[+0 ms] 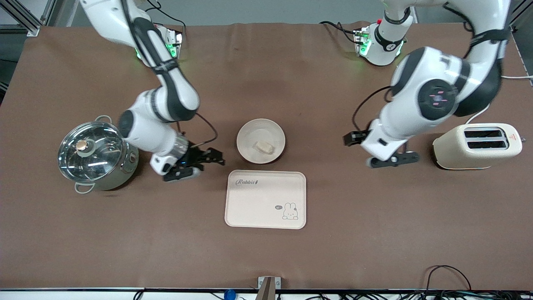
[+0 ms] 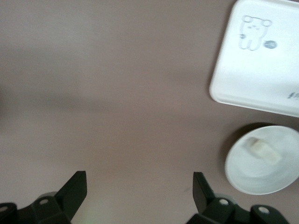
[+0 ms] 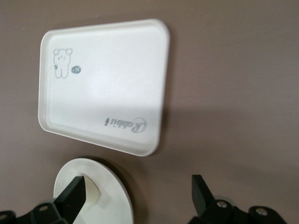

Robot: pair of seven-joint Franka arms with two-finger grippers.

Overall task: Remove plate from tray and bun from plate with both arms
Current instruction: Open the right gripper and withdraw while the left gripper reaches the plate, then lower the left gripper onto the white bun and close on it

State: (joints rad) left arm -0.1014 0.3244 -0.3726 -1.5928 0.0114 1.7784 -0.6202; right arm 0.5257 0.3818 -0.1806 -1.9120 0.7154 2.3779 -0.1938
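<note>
The round cream plate point(image 1: 250, 130) lies mid-table, just farther from the front camera than the tray. The small pale bun point(image 1: 265, 146) lies in it. My right gripper point(image 1: 198, 164) is open and empty, low over the table between the pot and the plate. In the right wrist view point(image 3: 138, 191) one finger point(image 3: 70, 196) is over the plate's point(image 3: 112, 186) edge, and the bun point(image 3: 92, 191) shows partly beside it. My left gripper point(image 1: 377, 151) is open and empty over bare table between the plate and the toaster. The left wrist view point(image 2: 140, 186) shows the plate point(image 2: 240, 179) and the bun point(image 2: 262, 150).
A rectangular cream tray with a rabbit drawing point(image 1: 265, 199) lies nearer the front camera than the plate; it shows in both wrist views point(image 2: 261, 70) point(image 3: 103, 84). A steel pot with a glass lid point(image 1: 93, 156) stands toward the right arm's end. A cream toaster point(image 1: 476, 146) stands toward the left arm's end.
</note>
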